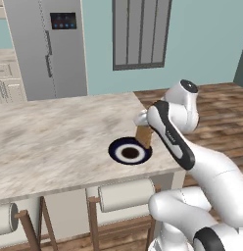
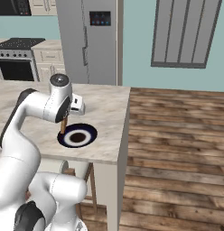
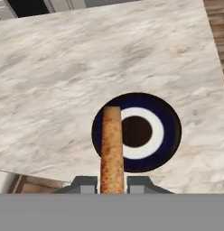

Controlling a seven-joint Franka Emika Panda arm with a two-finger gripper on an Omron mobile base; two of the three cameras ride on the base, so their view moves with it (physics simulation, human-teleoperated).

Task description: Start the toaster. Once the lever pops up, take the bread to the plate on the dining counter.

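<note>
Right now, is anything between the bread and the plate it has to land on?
Nothing visible. The bread hangs edge-down in the shut gripper just above the plate, near its edge. The plate's face is bare, and the counter around it shows nothing else.

The small round dark navy plate with a pale ring (image 1: pixel 129 152) lies on the long marbled stone bench (image 1: pixel 55 142), near its right end and front edge. The golden-brown square bread slice (image 1: pixel 144 137) stands on edge in the claw (image 3: pixel 112 180), over the plate. White round stools (image 1: pixel 126 193) sit under the bench's front edge.
</note>
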